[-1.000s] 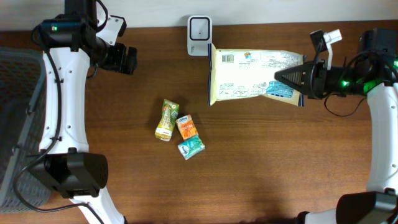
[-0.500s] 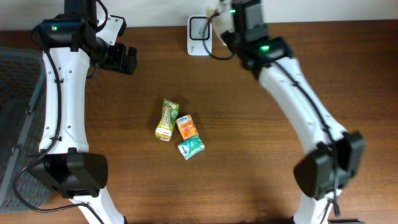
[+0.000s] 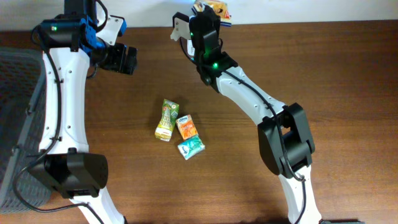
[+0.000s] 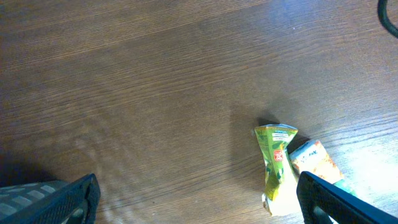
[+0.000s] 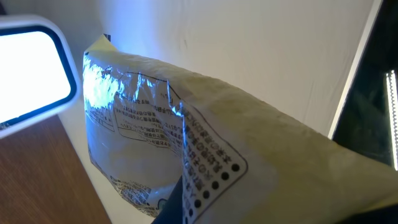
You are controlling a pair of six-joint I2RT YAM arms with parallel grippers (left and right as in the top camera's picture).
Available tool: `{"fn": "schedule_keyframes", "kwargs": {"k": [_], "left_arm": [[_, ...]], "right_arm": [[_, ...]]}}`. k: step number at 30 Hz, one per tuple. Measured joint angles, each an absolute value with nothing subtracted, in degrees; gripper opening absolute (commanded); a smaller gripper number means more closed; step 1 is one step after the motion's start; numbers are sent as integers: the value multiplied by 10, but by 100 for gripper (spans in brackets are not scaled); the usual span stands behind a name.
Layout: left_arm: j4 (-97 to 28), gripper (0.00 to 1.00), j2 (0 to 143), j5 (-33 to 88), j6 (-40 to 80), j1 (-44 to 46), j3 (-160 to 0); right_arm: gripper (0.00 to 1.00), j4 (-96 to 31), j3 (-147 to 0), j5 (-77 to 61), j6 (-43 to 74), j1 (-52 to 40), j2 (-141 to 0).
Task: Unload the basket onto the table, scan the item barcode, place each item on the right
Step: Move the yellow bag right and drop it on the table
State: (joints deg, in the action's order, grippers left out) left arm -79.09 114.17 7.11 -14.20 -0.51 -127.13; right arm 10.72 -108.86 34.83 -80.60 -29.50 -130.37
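Note:
My right gripper [image 3: 209, 17] reaches to the table's back edge and is shut on a pale printed snack bag [image 5: 217, 155]. In the overhead view only a colourful corner of the bag [image 3: 213, 7] shows past the arm. The right wrist view has the bag's printed side next to the glowing white scanner [image 5: 31, 68] at the left. In the overhead view the arm covers the scanner. My left gripper [image 3: 127, 60] hangs open over bare table at the back left, its fingertips [image 4: 62, 199] wide apart with nothing between them.
Three small packets lie mid-table: a green pouch [image 3: 166, 119], an orange packet [image 3: 186, 127] and a teal packet [image 3: 191, 147]. The green pouch [image 4: 275, 162] also shows in the left wrist view. A grey basket [image 3: 15, 93] stands at the left edge.
The right arm has swung from the right side to the back centre, carrying the bag over to the scanner. The left arm has not moved.

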Motion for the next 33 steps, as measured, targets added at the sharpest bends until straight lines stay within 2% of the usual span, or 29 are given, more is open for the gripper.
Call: {"fn": "schedule_keyframes", "kwargs": {"k": [13, 17, 21, 24, 26, 29, 33], "left_arm": [[-791, 99, 1142, 71, -142, -5, -1271], [-791, 99, 1142, 71, -142, -5, -1271], [-793, 99, 1142, 72, -142, -5, -1271], [-788, 99, 1142, 71, -142, -5, -1272], [-791, 99, 1142, 71, -142, -5, -1271], [-791, 99, 1142, 71, -142, -5, -1271], [-791, 99, 1142, 71, -142, -5, -1271]], "right_arm": [[4, 105, -1089, 340, -810, -297, -1306], [4, 92, -1089, 349, -703, -298, -1291], [4, -239, -1094, 303, -461, -291, -1101], [4, -491, -1103, 98, -130, -204, -916], [4, -608, -1104, -18, -15, -123, -863], [4, -747, -1102, -140, 76, 44, -839], [4, -759, -1041, -187, 88, 144, -875]]}}
